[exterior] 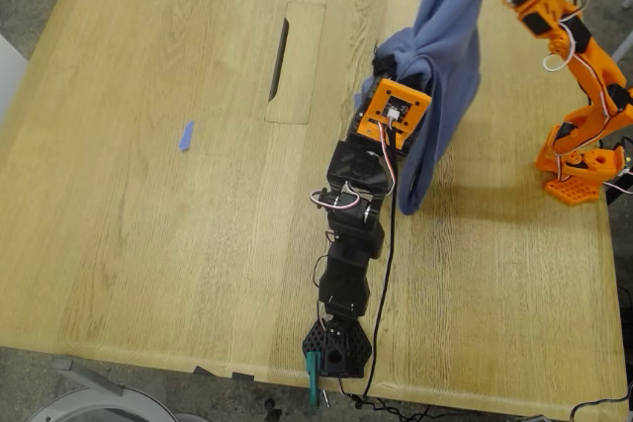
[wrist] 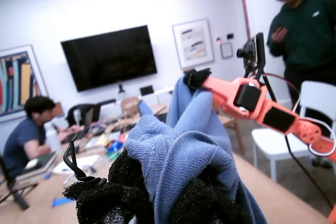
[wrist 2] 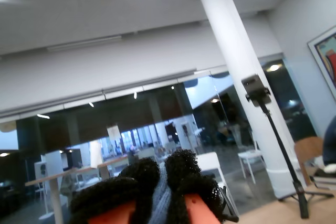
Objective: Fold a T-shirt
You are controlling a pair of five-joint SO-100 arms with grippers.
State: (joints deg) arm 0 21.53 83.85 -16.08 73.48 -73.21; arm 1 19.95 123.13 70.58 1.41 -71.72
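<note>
Table bare but for a small blue scrap; T-shirt bunched, hiding both end effectors' tips.

A small blue scrap lies on the wooden table, near a rectangular cutout panel

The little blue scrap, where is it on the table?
The little blue scrap lies alone on the table toward the exterior view's left, well away from the hanging T-shirt.
</note>
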